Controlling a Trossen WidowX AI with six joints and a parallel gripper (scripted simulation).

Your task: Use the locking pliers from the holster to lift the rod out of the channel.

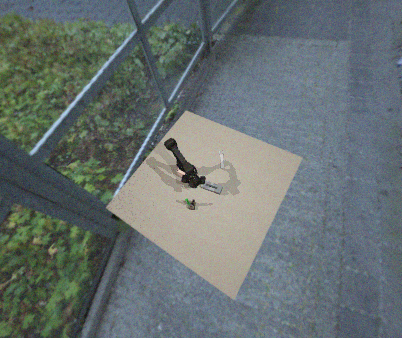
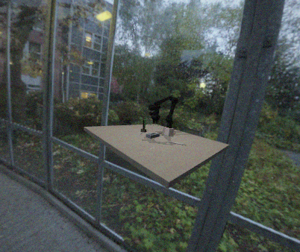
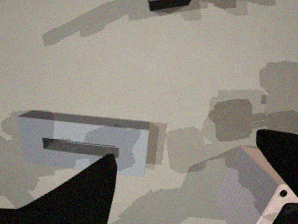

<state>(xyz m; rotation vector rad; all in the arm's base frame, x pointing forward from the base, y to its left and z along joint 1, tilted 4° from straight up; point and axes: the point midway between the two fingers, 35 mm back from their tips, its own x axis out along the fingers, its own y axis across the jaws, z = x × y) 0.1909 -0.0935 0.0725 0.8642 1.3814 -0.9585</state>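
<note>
Spanning part of the tabletop [image 1: 251,225] [image 2: 154,149], the arm [image 1: 185,166] [image 2: 172,112] is holding its gripper [image 1: 202,181] [image 2: 154,121] [image 3: 186,149] spread and empty near the channel block [image 1: 212,188] [image 2: 153,136] [image 3: 95,134]. Beyond, the holster [image 1: 192,206] [image 2: 143,130] [image 3: 170,5] is apparently keeping the pliers [image 1: 188,201] [image 2: 143,124] upright; reaching them is probably needing level, centred fingers.

No text, label, brand, number or sign can be read anywhere here.
</note>
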